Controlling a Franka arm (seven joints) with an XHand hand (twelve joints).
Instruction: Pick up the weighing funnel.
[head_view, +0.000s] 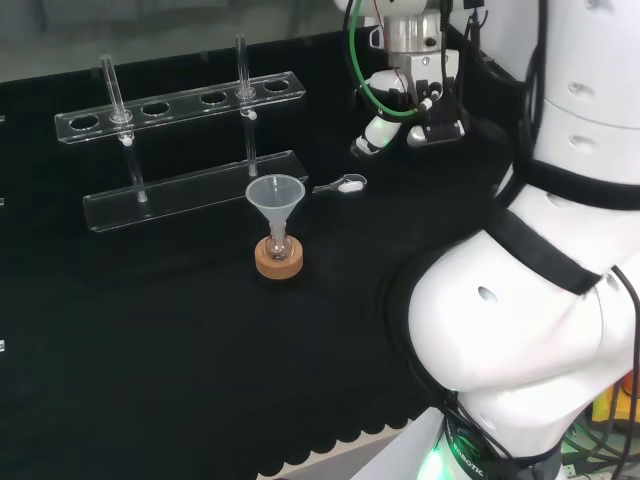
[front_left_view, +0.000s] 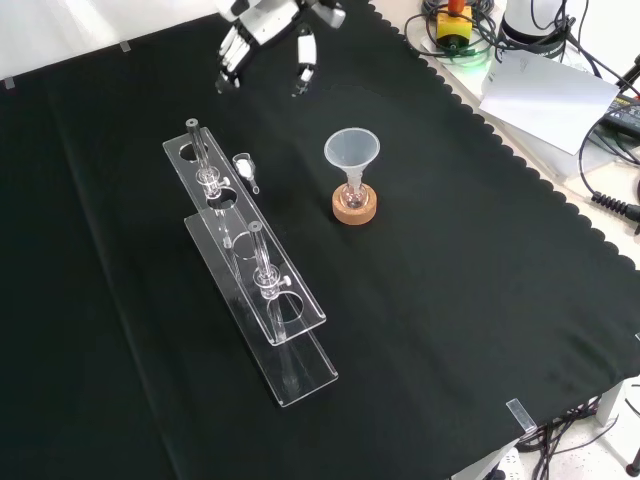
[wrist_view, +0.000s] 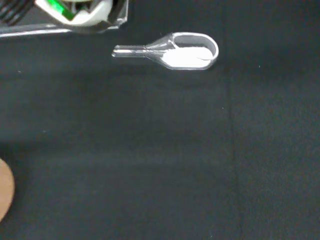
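Note:
The weighing funnel (head_view: 345, 185) (front_left_view: 245, 167) (wrist_view: 176, 51) is a small clear scoop with a short stem. It lies flat on the black cloth with white powder in its bowl. It rests between the test tube rack and the big funnel. My hand (head_view: 412, 100) (front_left_view: 262, 28) hangs in the air, to the right of the scoop in the head view and beyond it in the front view. Its fingers point down, relaxed and apart, with nothing between them, well clear of the scoop.
The big funnel (head_view: 277, 195) (front_left_view: 351, 150) stands in a small flask on a cork ring (head_view: 279, 260) (front_left_view: 354, 208) (wrist_view: 3, 187), close to the scoop. A clear test tube rack (head_view: 180, 150) (front_left_view: 250, 270) holding no tubes lies just beside the scoop.

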